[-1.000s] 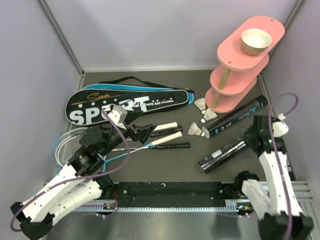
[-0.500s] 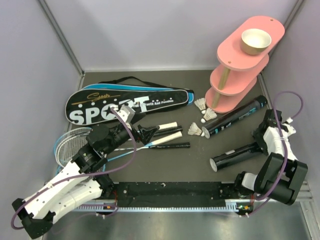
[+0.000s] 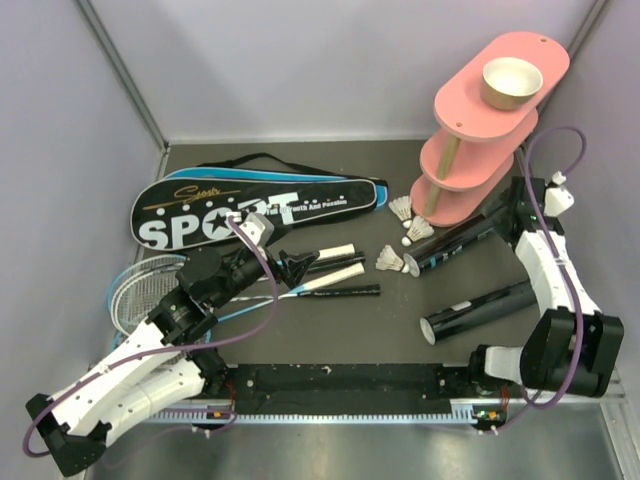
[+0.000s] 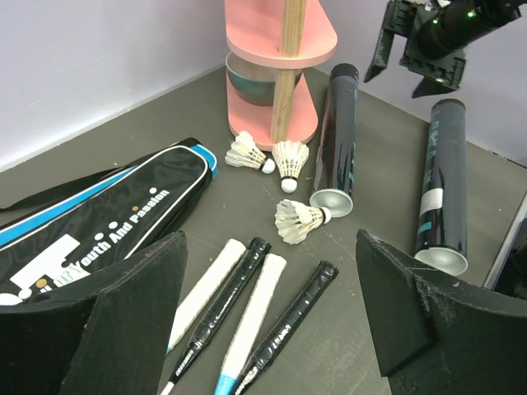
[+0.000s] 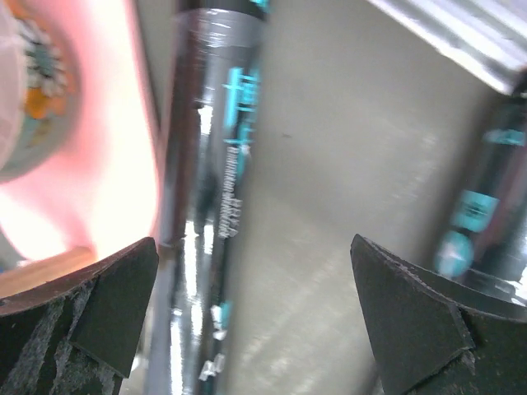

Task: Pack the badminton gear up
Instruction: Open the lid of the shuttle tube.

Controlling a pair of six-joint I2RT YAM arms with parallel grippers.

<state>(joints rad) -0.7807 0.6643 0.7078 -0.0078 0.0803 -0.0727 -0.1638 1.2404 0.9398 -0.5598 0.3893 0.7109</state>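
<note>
Lying flat along the back of the tabletop (image 3: pixel 330 335), the bag (image 3: pixel 260 205) shows its white SPORT lettering, with its strap looping behind it. Just in front of it the rackets (image 3: pixel 335 272) lie bunched together, their handles pointing right and their heads (image 3: pixel 135 290) at the left edge, partly under the left arm. The left wrist view shows four handles side by side, white and black by turns.

The left claw (image 3: pixel 290 265) hovers over those handles with its fingers (image 4: pixel 123 329) spread wide, gripping nothing.

Three shuttlecocks lie to the right of the handles. Two (image 3: pixel 400 208) (image 3: pixel 420 230) sit close together by the foot of the pink stand (image 3: pixel 480 130), and the third (image 3: pixel 395 262) lies nearer, just beside the pale, closed end of the far tube (image 3: pixel 470 240). That tube lies slanted, its far end running up beside the stand's base. The near tube (image 3: pixel 480 310) lies apart from it, closer to the arms and slanted much the same way. A tan bowl (image 3: pixel 512 82) sits on the stand's top tier.

The right claw (image 3: pixel 515 203) hangs above the far end of the far tube, close to the stand. Its own camera, though blurred, shows both fingers (image 5: pixel 420 329) well apart and the tube (image 5: pixel 218 164) on the tabletop beneath them, so the claw is open and grips nothing.
</note>
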